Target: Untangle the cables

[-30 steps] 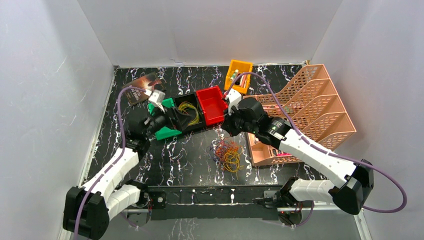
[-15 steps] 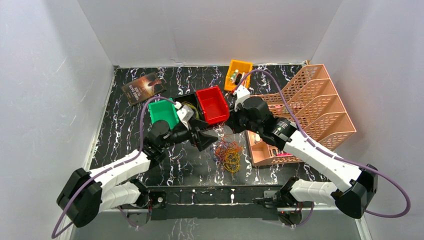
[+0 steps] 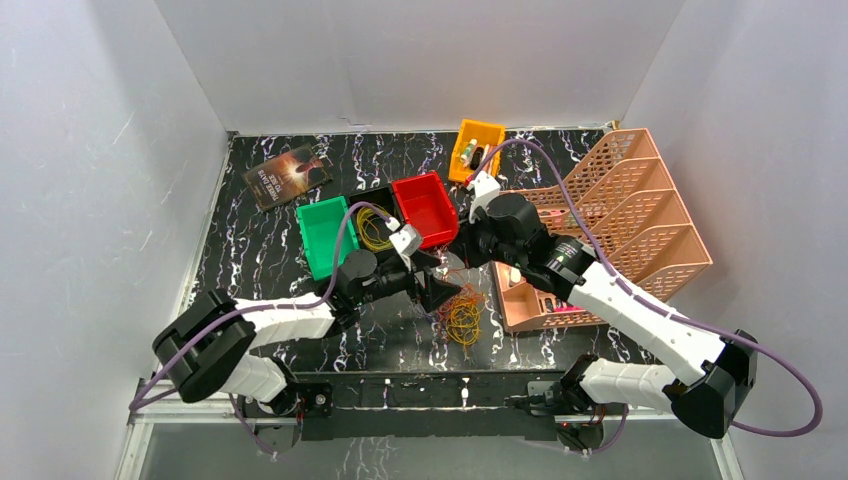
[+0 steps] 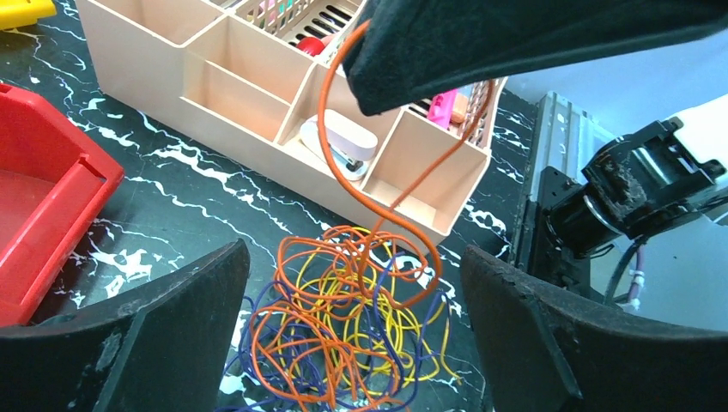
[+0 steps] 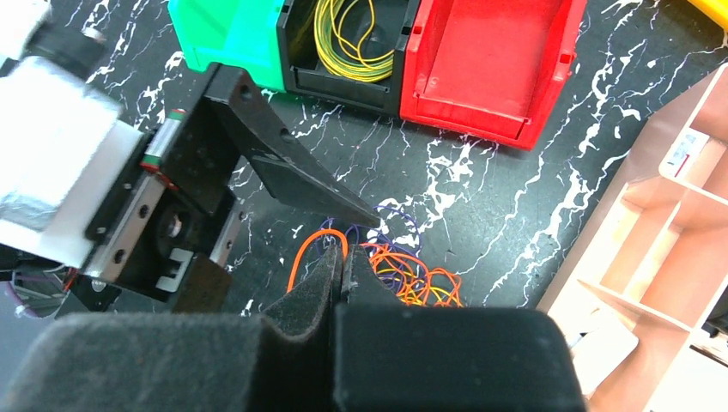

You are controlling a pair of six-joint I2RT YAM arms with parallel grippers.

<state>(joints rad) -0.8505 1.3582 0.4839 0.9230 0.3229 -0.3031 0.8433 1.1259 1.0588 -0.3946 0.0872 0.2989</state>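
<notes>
The cables [image 3: 461, 316] lie as a fist-sized tangle of orange, yellow and purple wires on the black marbled table. My left gripper [image 4: 354, 257] is open, with its fingers well above the cables [image 4: 348, 330] and nothing gripped. My right gripper [image 5: 342, 255] is shut on one orange cable [image 4: 329, 146], which rises in a loop out of the tangle [image 5: 412, 276] to its black pads. In the top view the right gripper [image 3: 462, 252] hangs just behind the pile and the left gripper [image 3: 438, 292] is at its left edge.
A green bin [image 3: 322, 235], a black bin holding a yellow-green coil [image 3: 375, 230] and a red bin [image 3: 425, 208] stand in a row behind the pile. A peach file organiser [image 3: 620, 220] is close on the right. An orange bin [image 3: 478, 148] and a book [image 3: 286, 175] lie at the back.
My left arm has swung from the bins to the right and down, bringing its open gripper above the tangle. The right gripper stays shut on the orange cable, barely moved.
</notes>
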